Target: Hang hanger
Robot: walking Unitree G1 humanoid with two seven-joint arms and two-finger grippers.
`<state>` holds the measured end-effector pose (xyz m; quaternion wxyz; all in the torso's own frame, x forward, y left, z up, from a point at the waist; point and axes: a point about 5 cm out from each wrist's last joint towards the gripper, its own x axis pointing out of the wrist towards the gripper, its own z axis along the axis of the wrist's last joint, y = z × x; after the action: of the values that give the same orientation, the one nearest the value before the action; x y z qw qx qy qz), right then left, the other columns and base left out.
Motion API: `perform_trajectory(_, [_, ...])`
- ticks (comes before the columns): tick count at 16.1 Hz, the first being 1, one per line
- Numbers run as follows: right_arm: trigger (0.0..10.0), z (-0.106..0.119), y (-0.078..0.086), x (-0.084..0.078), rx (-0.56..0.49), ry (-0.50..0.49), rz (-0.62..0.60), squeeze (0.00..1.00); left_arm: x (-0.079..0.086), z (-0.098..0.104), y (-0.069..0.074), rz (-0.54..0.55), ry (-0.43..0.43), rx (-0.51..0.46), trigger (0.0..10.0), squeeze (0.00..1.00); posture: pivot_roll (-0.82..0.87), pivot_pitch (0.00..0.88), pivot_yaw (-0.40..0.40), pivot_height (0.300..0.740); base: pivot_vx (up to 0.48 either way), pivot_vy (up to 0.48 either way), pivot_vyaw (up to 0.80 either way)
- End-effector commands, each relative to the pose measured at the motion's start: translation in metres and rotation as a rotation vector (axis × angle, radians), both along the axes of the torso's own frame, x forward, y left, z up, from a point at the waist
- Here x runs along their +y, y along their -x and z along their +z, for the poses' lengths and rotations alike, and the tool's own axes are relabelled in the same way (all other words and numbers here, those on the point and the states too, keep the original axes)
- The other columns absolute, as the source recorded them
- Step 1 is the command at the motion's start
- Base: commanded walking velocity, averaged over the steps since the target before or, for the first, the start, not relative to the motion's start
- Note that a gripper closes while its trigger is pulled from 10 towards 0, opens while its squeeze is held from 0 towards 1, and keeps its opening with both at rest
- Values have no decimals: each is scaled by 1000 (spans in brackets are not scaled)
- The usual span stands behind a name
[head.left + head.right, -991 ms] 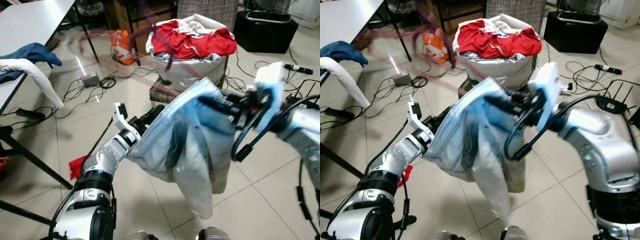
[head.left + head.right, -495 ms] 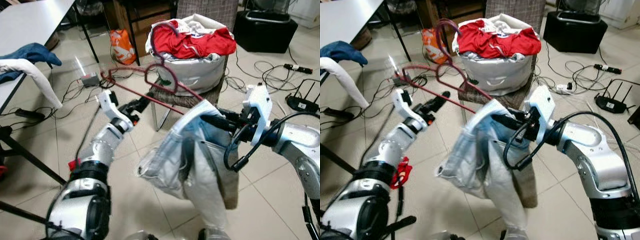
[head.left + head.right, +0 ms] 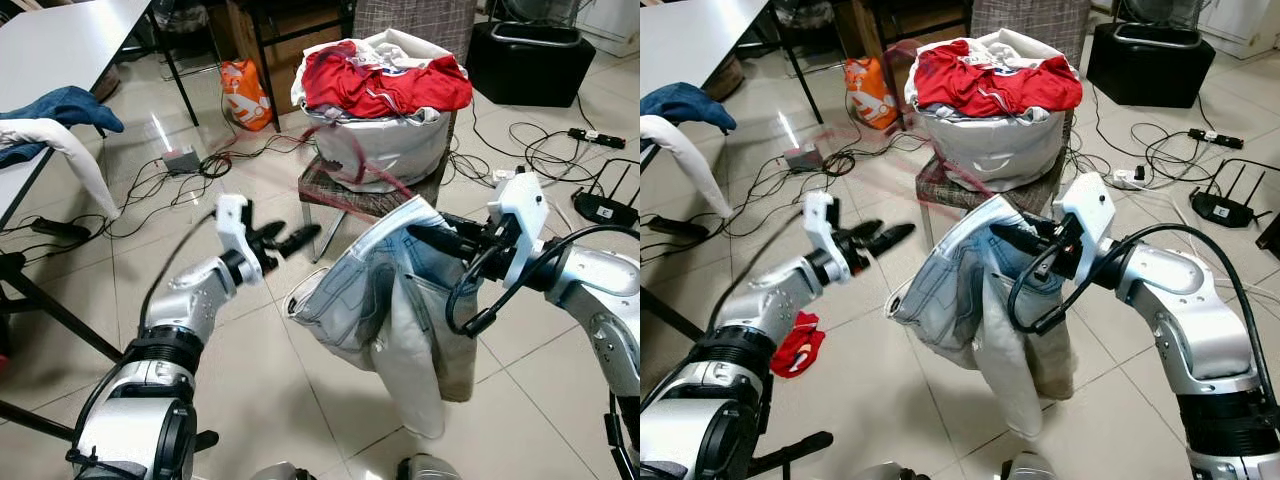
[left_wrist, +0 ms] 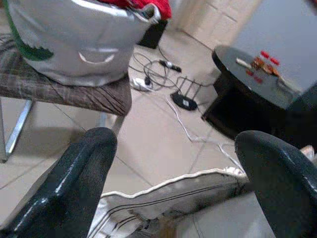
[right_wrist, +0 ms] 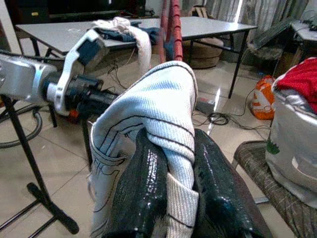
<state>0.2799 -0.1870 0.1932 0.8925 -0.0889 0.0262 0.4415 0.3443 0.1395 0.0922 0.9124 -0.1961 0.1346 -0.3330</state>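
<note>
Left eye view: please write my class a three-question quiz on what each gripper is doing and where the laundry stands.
1. True or false: the right gripper is shut on the jeans.
2. The left gripper is: A) open and empty; B) shut on the jeans; C) shut on a cable.
3. Fill in: the laundry bag of red clothes stands on a ____.

Key: 1 true; 2 A; 3 chair.

Two black fingers [image 4: 74,183] spread wide apart, empty, above pale cloth [image 4: 173,196]; beyond, a grey laundry bag [image 4: 74,42] sits on a chequered stool [image 4: 64,94]
</note>
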Motion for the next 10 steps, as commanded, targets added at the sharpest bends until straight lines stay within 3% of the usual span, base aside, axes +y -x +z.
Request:
perform_trajectory(1, [10000,26,0,6,-109,-38,32,0,5,-3,1,-19,-35,13,10000,0,-231,0,153,740,0,0,0])
perform_trajectory(7, [10000,55,3,19,-216,-49,82,0,1,-13,8,-104,-91,51,10000,0,-237,0,159,740,0,0,0])
perform_trajectory(10, [10000,52,3,12,-206,-14,64,0,8,-12,5,-62,-110,55,10000,0,-238,0,161,740,0,0,0])
